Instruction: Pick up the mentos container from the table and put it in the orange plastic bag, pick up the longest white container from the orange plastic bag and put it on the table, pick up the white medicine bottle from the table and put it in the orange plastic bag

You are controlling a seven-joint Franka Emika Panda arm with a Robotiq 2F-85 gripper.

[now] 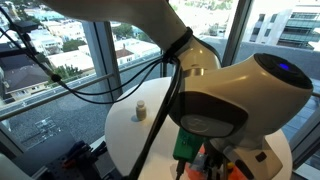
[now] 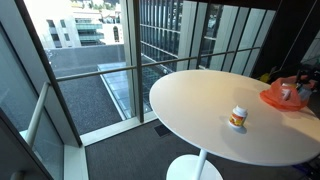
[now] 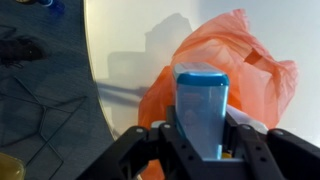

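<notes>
Two dark fingers (image 3: 165, 140) of the gripper (image 3: 205, 140) are seen at the bottom of the wrist view. They are closed against both sides of the mentos container (image 3: 203, 100). The container is held between them, and its blue lid (image 3: 203, 75) is turned away from the camera. It is lifted clear of the table and is not resting on it.

Just behind and below the held container, the orange plastic bag (image 3: 255, 65) is spread out on the white table (image 3: 125, 50). Its thin plastic is crumpled, and its mouth cannot be made out from this angle. The dark floor (image 3: 40, 95) is visible past the curved edge of the table.

In an exterior view most of the foreground is filled by the white robot arm (image 1: 235, 90), and black cables (image 1: 100, 85) are hung across the picture. Behind the arm the white medicine bottle (image 1: 140, 110) is standing upright on the table (image 1: 125, 135). It is well apart from the arm.

In an exterior view most of the round table (image 2: 200, 105) is shown on its pedestal (image 2: 195, 168). The medicine bottle (image 2: 238, 117) is placed near the front edge, alone, with a yellowish band around it. The orange bag (image 2: 283, 100) is lying farther back, at the right side of the tabletop. Something small and white (image 2: 287, 91) is seen inside it, but it is too small to be identified.

Tall window panes (image 2: 170, 35) are set behind the table, and buildings (image 2: 85, 30) are seen through them far below.
</notes>
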